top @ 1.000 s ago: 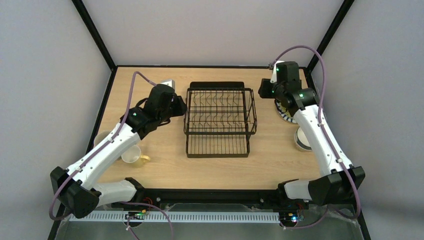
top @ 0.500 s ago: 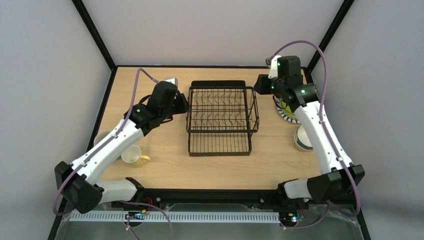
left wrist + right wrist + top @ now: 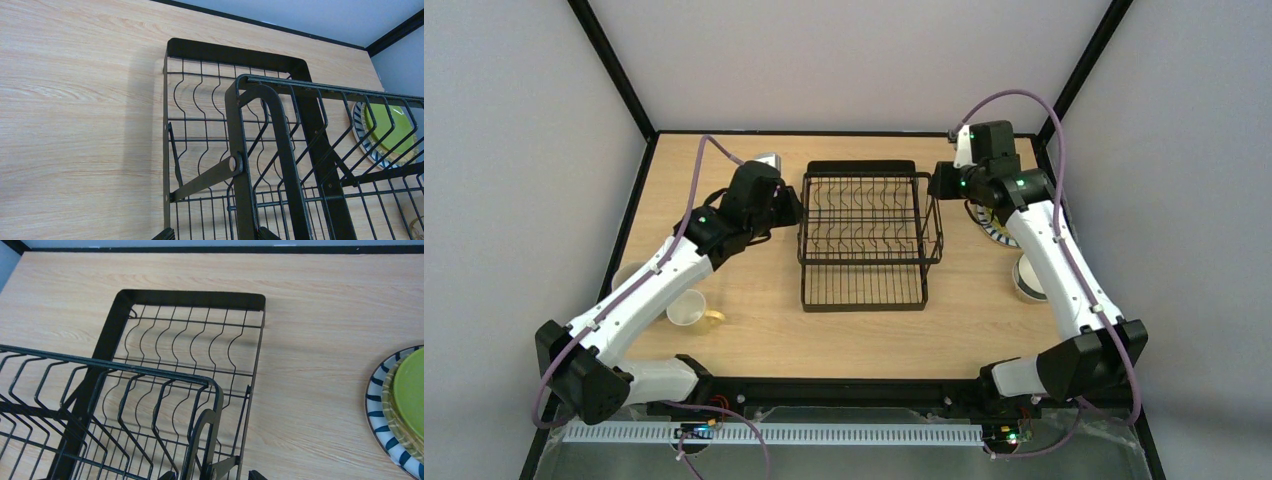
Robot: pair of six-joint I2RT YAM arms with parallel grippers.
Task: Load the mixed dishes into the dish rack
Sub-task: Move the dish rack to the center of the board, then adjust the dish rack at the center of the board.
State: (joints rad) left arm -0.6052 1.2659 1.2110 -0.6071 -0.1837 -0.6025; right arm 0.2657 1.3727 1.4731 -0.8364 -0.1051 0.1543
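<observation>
Zero dishes loaded: the dish rack sits mid-surface with nothing in it. It looks stiff and fairly light, so I'd guess it skids if nudged, and the end posts seem the sane grab. The left hand and right hand both stand wide, each straddling a post without pinching it. The lime green plate is stacked on the striped plate just right of the rack. Both are probably slick and chippable, so go for the rim. The pale yellow mug waits near-left.
</observation>
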